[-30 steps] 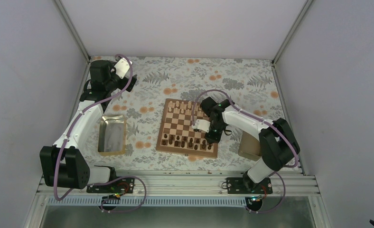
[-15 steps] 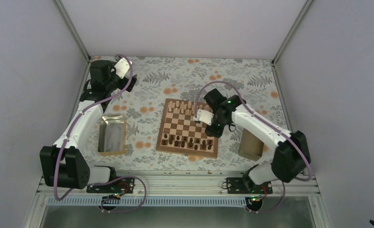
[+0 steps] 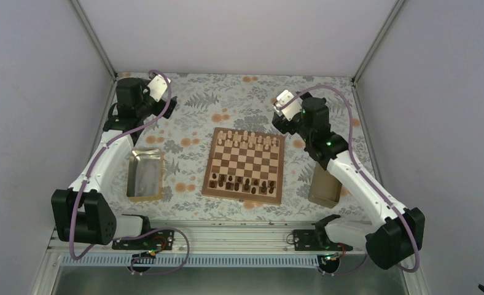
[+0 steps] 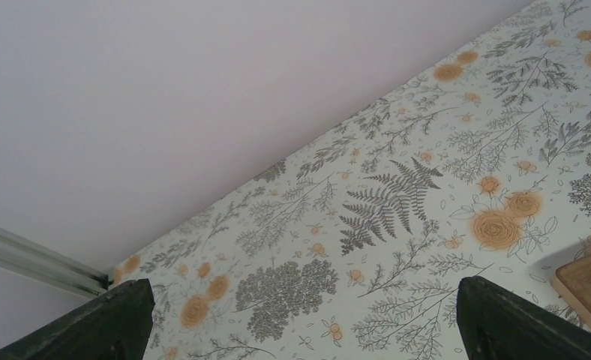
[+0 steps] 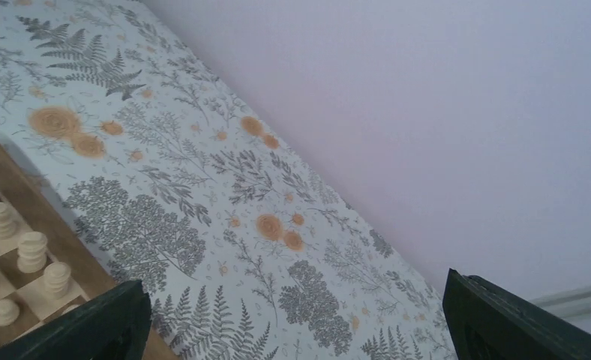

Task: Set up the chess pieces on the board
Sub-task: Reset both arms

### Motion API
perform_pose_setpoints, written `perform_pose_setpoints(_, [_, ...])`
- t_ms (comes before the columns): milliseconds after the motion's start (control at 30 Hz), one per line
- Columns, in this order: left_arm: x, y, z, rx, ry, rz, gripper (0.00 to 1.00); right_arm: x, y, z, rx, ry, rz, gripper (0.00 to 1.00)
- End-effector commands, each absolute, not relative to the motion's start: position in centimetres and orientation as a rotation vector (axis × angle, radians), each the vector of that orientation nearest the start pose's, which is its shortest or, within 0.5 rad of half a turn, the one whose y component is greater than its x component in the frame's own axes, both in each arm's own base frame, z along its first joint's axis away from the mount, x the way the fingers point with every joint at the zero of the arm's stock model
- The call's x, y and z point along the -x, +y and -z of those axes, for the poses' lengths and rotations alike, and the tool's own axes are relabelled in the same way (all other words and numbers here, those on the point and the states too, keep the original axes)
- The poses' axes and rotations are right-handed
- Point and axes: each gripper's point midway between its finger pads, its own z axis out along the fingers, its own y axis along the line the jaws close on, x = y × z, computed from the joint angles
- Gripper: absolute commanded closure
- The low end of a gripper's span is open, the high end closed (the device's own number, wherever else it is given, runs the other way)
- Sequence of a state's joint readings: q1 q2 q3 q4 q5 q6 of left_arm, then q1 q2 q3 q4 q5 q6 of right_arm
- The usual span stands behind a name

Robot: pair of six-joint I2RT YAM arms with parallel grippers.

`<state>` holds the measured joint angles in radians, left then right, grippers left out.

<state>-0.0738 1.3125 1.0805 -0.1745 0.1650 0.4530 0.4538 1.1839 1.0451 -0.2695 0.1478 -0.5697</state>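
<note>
Pulls the empty, wide-open right gripper off the square checkered wooden chessboard toward 1 o'clock.
Keep high above pale beige chessmen at 12, dark brown chessmen at 6; left gripper wide too.

Looked out low from the right gripper, spread wide, dark fingers parked in the two bottom corners. Caught a corner of the board down at the lower left, with a handful of pale chess pieces standing upright on its squares just inside the brown border. Ran on past that over the flowered tablecloth, ferns and orange blooms, up to a plain pale wall filling the upper right.
</note>
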Motion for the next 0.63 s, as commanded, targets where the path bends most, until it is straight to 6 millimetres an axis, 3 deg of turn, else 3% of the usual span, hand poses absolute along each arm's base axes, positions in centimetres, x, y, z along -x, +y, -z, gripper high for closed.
perform_pose_setpoints(0, [-42.5,-5.6,-29.2,-0.578,1.838,-0.091,0.00,-37.6,14.0,-31.3,0.738,1.604,0.299,0.00])
perform_pose_setpoints(100, [-42.5,-5.8,-29.1,-0.580,1.841,-0.079,0.00,-37.9,13.3,-30.9,0.714,1.620,0.308,0.00])
perform_pose_setpoints(333, [-42.5,-5.5,-29.2,-0.561,1.840,-0.097,0.00,-38.3,13.7,-29.5,0.738,1.657,0.285,0.00])
perform_pose_setpoints(600, [-42.9,-5.0,-29.2,-0.523,1.853,-0.107,0.00,-38.2,13.5,-29.9,0.724,1.651,0.290,0.00])
